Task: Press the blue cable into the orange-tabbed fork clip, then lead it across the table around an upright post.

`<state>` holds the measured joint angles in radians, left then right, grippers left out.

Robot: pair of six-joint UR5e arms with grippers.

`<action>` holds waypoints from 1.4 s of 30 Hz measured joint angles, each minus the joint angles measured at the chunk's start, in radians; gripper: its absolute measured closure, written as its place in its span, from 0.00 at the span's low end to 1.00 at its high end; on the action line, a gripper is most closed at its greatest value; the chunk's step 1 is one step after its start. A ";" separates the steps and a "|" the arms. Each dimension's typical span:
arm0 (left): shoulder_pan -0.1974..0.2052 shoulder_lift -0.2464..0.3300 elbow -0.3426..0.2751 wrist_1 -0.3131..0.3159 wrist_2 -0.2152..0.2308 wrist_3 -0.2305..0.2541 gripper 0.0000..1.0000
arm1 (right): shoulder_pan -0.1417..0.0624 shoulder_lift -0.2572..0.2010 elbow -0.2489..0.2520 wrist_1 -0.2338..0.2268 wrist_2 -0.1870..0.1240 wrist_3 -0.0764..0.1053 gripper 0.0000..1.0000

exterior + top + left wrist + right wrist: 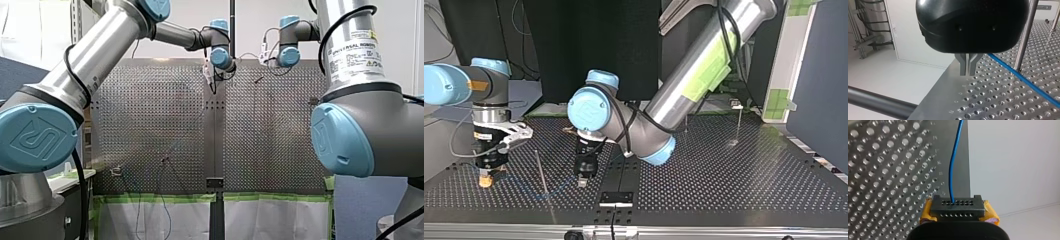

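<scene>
White wall [918, 37], pale floor [885, 75] (faintly glossy), black curtain [589, 40], dark blue partition panel [819, 75]

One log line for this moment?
right gripper: shut on blue cable | left gripper: shut, empty, beside upright post | cable lies on table

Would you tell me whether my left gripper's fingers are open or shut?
Shut: on the left gripper the metal fingers meet at the tips, holding nothing; the blue cable runs beside them.

A robotics lab: a perforated metal table [1003, 100] spreads under my left gripper [968, 73], and ahead of it, past the table's edge, stand a plain white wall panel [920, 42], a bare pale floor [885, 75] and bundled conduits [863, 11] on metal framing [855, 37].
</scene>
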<state>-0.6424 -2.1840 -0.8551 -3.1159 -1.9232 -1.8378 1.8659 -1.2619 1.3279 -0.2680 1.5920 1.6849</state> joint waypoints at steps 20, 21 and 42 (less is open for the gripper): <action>-0.021 -0.105 0.056 -0.020 0.003 -0.010 1.00 | -0.069 0.019 0.001 0.007 -0.024 0.003 1.00; -0.021 -0.109 0.056 -0.019 0.003 -0.010 1.00 | -0.071 0.021 0.001 0.007 -0.024 0.003 1.00; -0.022 -0.148 0.046 -0.019 0.005 -0.010 1.00 | -0.083 0.058 0.061 0.000 -0.022 -0.002 1.00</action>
<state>-0.6644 -2.3319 -0.8088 -3.1353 -1.9184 -1.8480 1.7826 -1.2036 1.3888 -0.2677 1.5701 1.6826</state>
